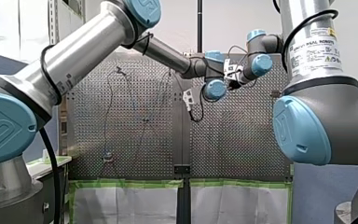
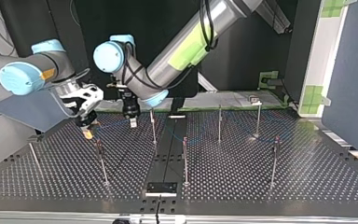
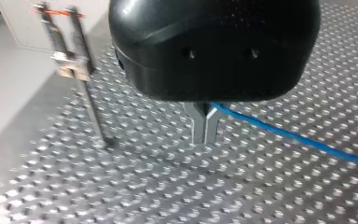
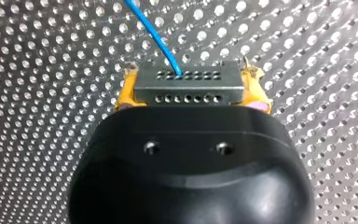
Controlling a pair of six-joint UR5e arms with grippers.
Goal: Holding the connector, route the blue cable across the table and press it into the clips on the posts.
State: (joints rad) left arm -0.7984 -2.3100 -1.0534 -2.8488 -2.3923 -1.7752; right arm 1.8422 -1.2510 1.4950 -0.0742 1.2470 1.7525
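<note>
In the right wrist view my right gripper (image 4: 192, 88) is shut on a grey metal connector (image 4: 189, 86), held between its yellow pads (image 4: 127, 91). The blue cable (image 4: 151, 30) leaves the connector's face and runs ahead over the table. In the left wrist view my left gripper (image 3: 205, 130) has its metal fingers shut on the blue cable (image 3: 298, 137) just above the perforated table, and the cable trails off to one side. In the top view my right gripper (image 2: 87, 129) hangs at the left. My left gripper (image 2: 131, 120) hangs close beside it, with the thin cable (image 2: 114, 122) between them.
Several thin posts with clips stand on the table (image 2: 307, 177), among them one (image 2: 100, 158) near my right gripper, one (image 2: 153, 126) beside my left gripper and one (image 2: 185, 158) at the middle. Beside my left gripper in its wrist view rises a clipped post (image 3: 72, 70).
</note>
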